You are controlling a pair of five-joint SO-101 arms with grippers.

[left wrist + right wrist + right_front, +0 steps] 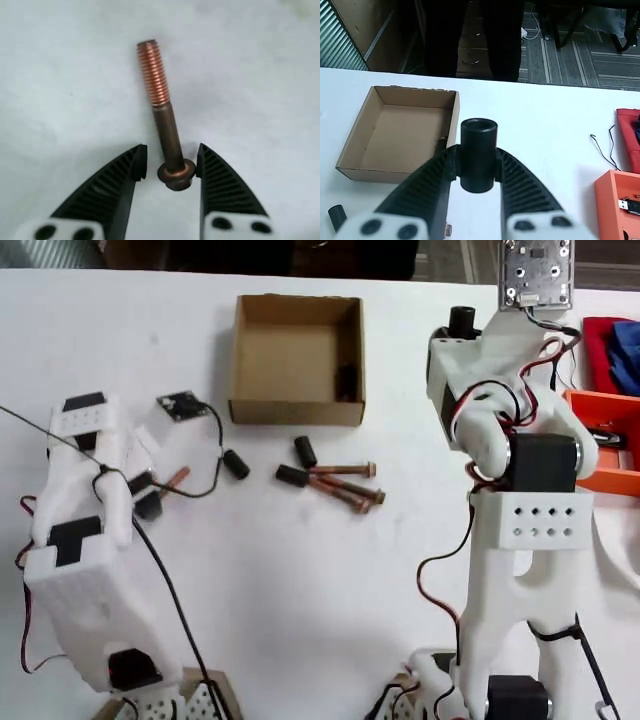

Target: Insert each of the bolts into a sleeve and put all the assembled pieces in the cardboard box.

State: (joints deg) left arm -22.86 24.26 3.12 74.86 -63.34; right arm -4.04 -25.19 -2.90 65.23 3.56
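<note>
Straddling the flanged head of a copper bolt (162, 115) lying flat on the table (60, 75), the left gripper (170, 161) has its jaws apart, not yet pinching. The right gripper (477, 162) clamps a black sleeve (479, 145) upright, bore upward, probably to receive a bolt. The cardboard box (395, 176) lies beyond it.

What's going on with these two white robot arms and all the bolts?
The arms are pairing bolts with sleeves. The left gripper sits low over the white table, open on either side of the head of a copper-coloured bolt and not yet clamped on it. The right gripper holds a black sleeve upright in the air. More bolts and a loose sleeve lie in front of the cardboard box.
</note>
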